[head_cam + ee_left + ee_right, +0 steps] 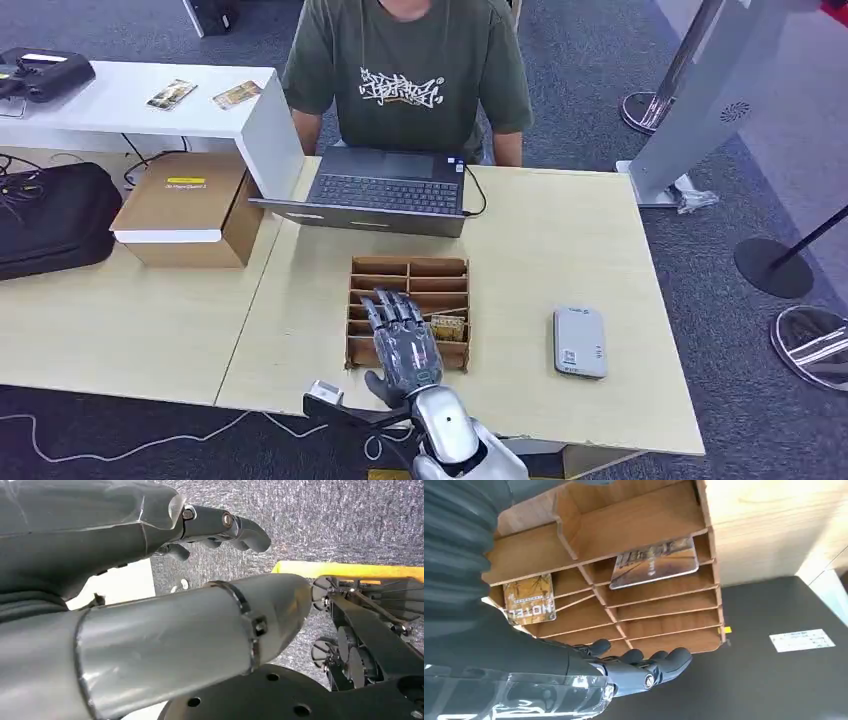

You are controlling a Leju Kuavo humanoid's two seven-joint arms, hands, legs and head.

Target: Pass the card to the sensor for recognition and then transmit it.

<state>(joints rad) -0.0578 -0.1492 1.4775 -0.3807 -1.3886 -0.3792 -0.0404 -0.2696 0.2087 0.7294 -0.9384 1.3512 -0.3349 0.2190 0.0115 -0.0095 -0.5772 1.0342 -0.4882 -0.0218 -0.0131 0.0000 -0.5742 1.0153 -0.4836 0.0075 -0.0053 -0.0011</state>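
Cards (655, 562) lie in the wooden rack (408, 268) directly beneath the right hand (402, 340), which hovers empty with fingers extended forward, the nearest card's (447, 327) long axis crossing them.

Showing even, bright indoor light from above in the head view, with soft, short shadows under the laptop (385, 190) and cardboard box (185, 208). Blowing out to white on a pale patch in the left wrist view, and glinting along the silver arm (165, 640). Blurring the nearest hand cover (459, 545) in the right wrist view; keeping the wooden rack (624, 570) sharp.
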